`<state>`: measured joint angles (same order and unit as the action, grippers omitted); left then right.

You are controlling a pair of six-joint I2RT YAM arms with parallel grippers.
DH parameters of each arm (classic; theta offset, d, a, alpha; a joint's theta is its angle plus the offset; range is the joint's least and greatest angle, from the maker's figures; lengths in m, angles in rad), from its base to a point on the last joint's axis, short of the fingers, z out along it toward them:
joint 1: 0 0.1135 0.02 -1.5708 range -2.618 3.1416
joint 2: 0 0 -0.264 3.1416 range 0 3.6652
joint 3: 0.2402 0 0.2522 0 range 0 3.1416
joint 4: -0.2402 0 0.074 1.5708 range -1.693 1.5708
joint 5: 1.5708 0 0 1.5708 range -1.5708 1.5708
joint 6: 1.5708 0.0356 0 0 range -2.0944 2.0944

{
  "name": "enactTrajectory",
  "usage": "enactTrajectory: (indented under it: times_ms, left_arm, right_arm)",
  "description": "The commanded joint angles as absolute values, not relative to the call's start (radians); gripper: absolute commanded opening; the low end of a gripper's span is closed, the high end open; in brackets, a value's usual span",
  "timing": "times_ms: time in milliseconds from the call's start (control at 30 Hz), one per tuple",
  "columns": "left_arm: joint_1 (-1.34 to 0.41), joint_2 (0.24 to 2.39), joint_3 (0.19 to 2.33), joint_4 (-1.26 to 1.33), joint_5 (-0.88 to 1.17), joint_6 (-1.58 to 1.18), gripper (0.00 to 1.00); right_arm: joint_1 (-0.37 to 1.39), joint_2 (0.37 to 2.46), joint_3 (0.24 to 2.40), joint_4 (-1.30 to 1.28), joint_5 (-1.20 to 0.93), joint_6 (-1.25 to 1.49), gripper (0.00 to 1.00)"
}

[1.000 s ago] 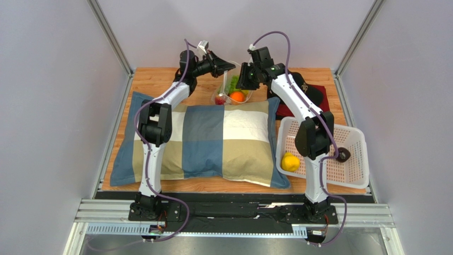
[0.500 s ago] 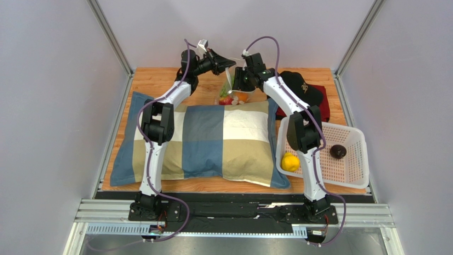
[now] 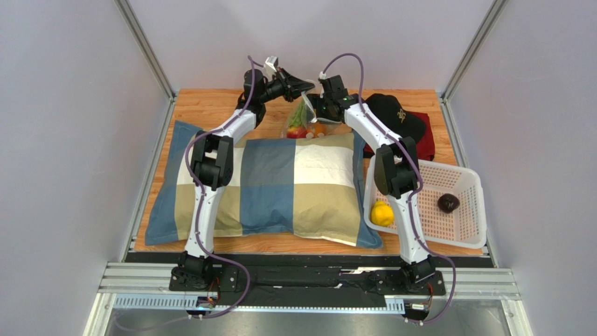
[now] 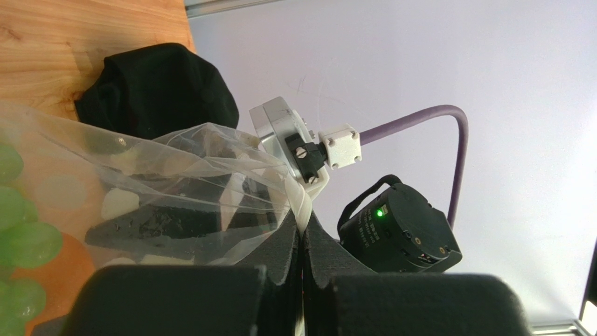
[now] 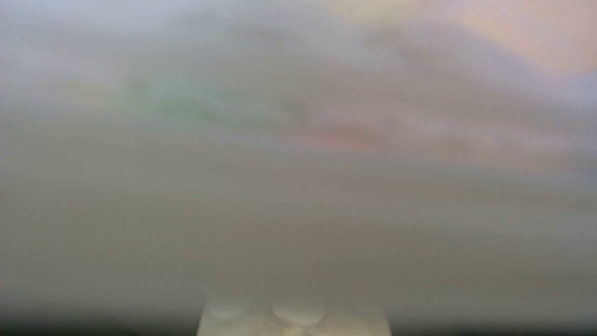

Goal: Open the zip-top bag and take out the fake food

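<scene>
Left pincer (image 4: 303, 245), pressed together on the rim of the zip-top bag (image 4: 168, 175), hangs it over the far edge of the surface (image 3: 210, 105), behind the pillow (image 3: 273, 185). Fake food (image 3: 303, 130) fills its bottom. Within the last second your right pincer (image 3: 314, 106) has moved from beside the bag into its mouth. It is spread wide. A reach for the next piece seems under way. A lemon (image 3: 382, 213) and a dark fruit (image 3: 448, 203) lie in the basket (image 3: 478, 183).

White arms (image 3: 198, 217) with black joints, purple cables (image 4: 420, 117)
</scene>
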<state>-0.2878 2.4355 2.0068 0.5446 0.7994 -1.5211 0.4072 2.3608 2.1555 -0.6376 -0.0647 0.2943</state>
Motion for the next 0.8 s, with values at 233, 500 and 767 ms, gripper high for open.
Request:
enactTrajectory:
  times_ms: [233,500,767]
  left_arm:
    - [-0.290,2.467,2.056,0.641,0.793,-1.572,0.00]
    - [-0.284,2.465,2.028,0.650,0.805,-1.575,0.00]
    - [-0.253,2.418,1.964,0.631,0.831,-1.536,0.00]
  right_arm:
    - [0.403,2.522,2.270,-0.615,-0.054,0.314,0.84]
    - [0.397,2.522,2.342,-0.640,-0.057,0.348,0.50]
    - [0.397,2.315,2.370,-0.652,-0.072,0.442,0.18]
